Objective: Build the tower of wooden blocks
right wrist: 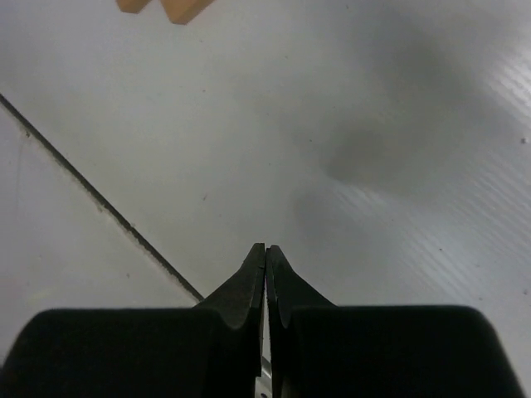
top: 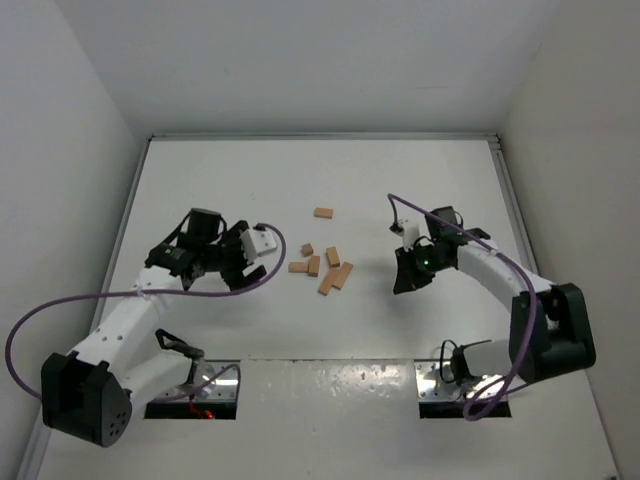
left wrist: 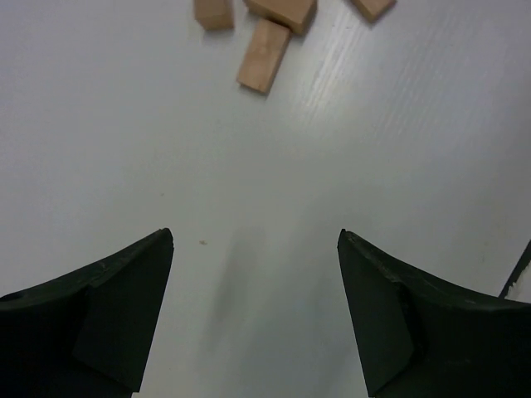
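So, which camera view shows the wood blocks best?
The top external view: all the wood blocks lie in full sight, one apart from the cluster. The left wrist view shows only four at its top edge, mostly cut off. The right wrist view catches just two corners.

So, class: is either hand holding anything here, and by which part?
Nothing is held. The left hand is open, the right hand is shut empty, and the wood blocks lie loose.

White links (top: 125, 325), black joints (top: 85, 398), purple cables (top: 70, 299), black end effector fingers (left wrist: 116, 311)
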Robot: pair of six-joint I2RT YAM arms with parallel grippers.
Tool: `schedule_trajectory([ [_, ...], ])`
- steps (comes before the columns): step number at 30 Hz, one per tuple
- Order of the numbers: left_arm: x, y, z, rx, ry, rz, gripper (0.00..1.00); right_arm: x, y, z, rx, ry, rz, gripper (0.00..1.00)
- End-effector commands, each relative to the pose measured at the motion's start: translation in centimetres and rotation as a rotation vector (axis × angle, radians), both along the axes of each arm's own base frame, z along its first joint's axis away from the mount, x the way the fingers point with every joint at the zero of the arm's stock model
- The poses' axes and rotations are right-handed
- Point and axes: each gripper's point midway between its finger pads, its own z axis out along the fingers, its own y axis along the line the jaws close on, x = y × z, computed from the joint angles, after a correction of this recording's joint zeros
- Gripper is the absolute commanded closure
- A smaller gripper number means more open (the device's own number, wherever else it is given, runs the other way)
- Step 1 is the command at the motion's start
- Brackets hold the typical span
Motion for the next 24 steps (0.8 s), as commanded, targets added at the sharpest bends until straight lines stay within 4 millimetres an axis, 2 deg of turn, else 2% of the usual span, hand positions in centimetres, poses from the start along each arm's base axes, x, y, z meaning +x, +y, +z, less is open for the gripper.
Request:
schedule_trajectory([
  [1,-1.6,-1.3,0.5,0.032,-0.1,-0.201,0.14,1.9,1.2,-0.7,-0.051,0.04,-0.074,1.0],
  [2,-1.8,-1.3,0.3,0.033,-0.098,-0.201,0.15,2.5,1.8,-0.5,-0.045,0.043,-0.082,1.0],
  [3,-1.8,-1.3,0.3,0.038,-0.107,-0.21,0.15,2.9,1.9,-1.4,-0.073,0.076,-0.1,1.0],
  [6,-2.4,-1.9,0.0,0.018,-0.096,-0.246,0.15,4.1,3.7,-2.4,-0.117,0.063,-0.073,1.0],
  [7,-2.5,-1.8,-0.1,0.021,-0.103,-0.252,0.15,4.8,3.7,-2.8,-0.143,0.049,-0.09,1.0],
  [8,-2.9,-2.0,-0.6,0.023,-0.091,-0.263,0.15,4.7,4.2,-3.5,-0.158,0.071,-0.073,1.0],
  [9,-3.2,-2.1,-1.0,0.029,-0.087,-0.28,0.15,6.0,5.0,-3.3,-0.164,0.056,-0.076,1.0],
  [10,-3.1,-2.0,-1.0,0.036,-0.089,-0.275,0.15,6.0,5.1,-4.0,-0.182,0.076,-0.074,1.0],
  [12,-3.2,-1.7,-1.5,0.05,-0.086,-0.277,0.15,7.3,6.6,-3.5,-0.179,0.044,-0.061,1.0],
  [13,-3.2,-1.7,-1.5,0.05,-0.086,-0.277,0.15,7.5,6.6,-4.6,-0.204,0.056,-0.062,1.0],
  [15,-3.2,-1.4,-1.9,0.07,-0.085,-0.273,0.15,8.3,7.8,-4.3,-0.198,0.041,-0.043,1.0],
  [16,-3.0,-1.5,-1.5,0.066,-0.106,-0.272,0.15,8.6,8.1,-5.1,-0.205,0.051,-0.042,1.0],
  [17,-3.2,-1.2,-2.0,0.076,-0.095,-0.267,0.15,8.6,8.7,-5.2,-0.199,0.045,-0.029,1.0],
  [20,-2.4,-1.6,-1.7,0.049,-0.118,-0.237,0.15,8.8,10.1,-6.1,-0.202,0.037,-0.003,1.0],
  [24,-2.3,-2.0,-2.1,0.033,-0.089,-0.219,0.15,9.4,12.3,-5.9,-0.17,0.019,0.032,1.0],
])
